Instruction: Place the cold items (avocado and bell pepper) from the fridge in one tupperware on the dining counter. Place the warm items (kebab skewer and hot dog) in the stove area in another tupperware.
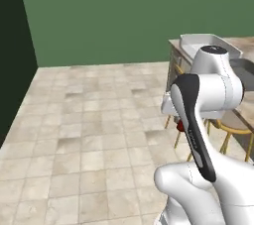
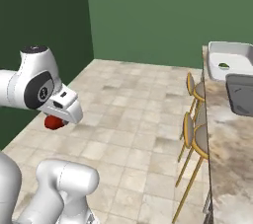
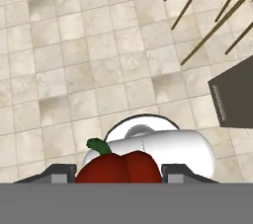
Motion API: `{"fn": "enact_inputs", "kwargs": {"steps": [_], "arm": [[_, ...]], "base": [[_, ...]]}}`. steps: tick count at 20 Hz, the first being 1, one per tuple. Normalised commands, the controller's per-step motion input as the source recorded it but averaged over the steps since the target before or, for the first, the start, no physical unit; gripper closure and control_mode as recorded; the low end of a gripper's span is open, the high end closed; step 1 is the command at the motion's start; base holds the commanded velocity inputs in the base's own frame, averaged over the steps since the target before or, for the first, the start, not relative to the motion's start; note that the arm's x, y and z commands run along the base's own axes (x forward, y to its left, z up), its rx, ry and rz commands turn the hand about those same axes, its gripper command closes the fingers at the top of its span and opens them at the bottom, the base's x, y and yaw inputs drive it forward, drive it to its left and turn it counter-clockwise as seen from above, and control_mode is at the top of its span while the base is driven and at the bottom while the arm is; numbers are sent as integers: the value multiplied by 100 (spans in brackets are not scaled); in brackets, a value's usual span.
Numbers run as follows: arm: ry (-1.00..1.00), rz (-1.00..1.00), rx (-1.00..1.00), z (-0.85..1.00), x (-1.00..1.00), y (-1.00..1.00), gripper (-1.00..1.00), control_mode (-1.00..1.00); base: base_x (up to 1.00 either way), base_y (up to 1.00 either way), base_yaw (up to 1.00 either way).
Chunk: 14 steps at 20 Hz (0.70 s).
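Observation:
My gripper [image 3: 118,172] is shut on the red bell pepper [image 3: 121,168], whose green stem points left between the fingers. From the right base view the bell pepper [image 2: 53,123] hangs under the hand above the tiled floor, well left of the dining counter [image 2: 225,154]. A sliver of the bell pepper [image 1: 180,126] peeks out behind the arm. On the counter's far end stands the white tupperware [image 2: 237,53], with the green avocado [image 2: 223,65] inside it. The dark grey tupperware [image 2: 242,97] lies just in front of it. The fridge, kebab skewer and hot dog are out of view.
Stools with yellow legs [image 2: 190,134] line the counter's near side, between the arm and the counter. Open tiled floor [image 1: 84,120] stretches to the green wall [image 1: 99,16]. A dark slab [image 3: 232,97] shows at the right of the hand view.

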Motion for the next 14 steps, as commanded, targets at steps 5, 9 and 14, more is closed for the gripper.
{"fn": "enact_inputs", "kwargs": {"steps": [5,9,14], "arm": [[0,0,0,0,0,0,100,100],[0,0,0,0,0,0,100,100],[0,0,0,0,0,0,100,100]], "base": [[100,10,-40],[100,64,-40],[100,77,-43]]}}
